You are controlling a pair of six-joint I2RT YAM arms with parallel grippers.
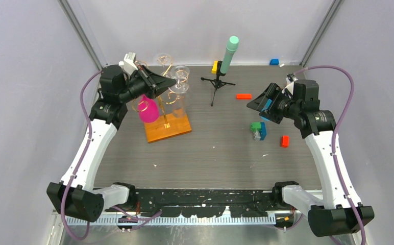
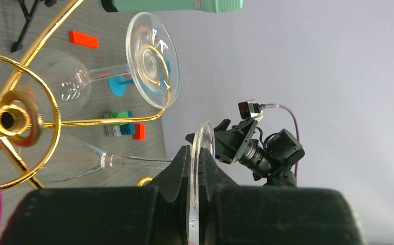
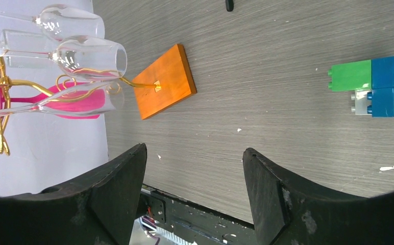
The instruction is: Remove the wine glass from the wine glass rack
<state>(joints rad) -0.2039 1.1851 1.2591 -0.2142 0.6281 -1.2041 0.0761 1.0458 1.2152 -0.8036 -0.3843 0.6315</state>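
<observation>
From my station I see the left gripper (image 2: 195,155) clenched on the thin rim of the foot of a clear wine glass (image 2: 77,161). The foot stands edge-on between the two black fingers, and the stem runs away from them to the bowl. That bowl lies close against the gold rings of the wine glass rack (image 2: 11,120), and a gold curl shows just beside the stem. I cannot tell whether the stem rests in a scroll arm or hangs free of it.

In the overhead view the rack's wooden base (image 1: 168,128) sits on the left half of the table (image 1: 220,153), with the left arm reaching in at the top of the rack. A second clear glass (image 2: 151,58) hangs beside the held one, and a pink vessel (image 1: 148,109) hangs on the near side of the post.

The right gripper (image 3: 195,163) is released, its fingers spread wide with nothing between them. It hovers over the right half of the table, well apart from the rack. Near it are a green and blue block cluster (image 3: 371,84) and two red blocks (image 1: 244,96), and a black tripod carrying a mint-green cylinder (image 1: 229,53) stands toward the back. If the cylinder or blocks carry any writing, it is too small for me to make out
</observation>
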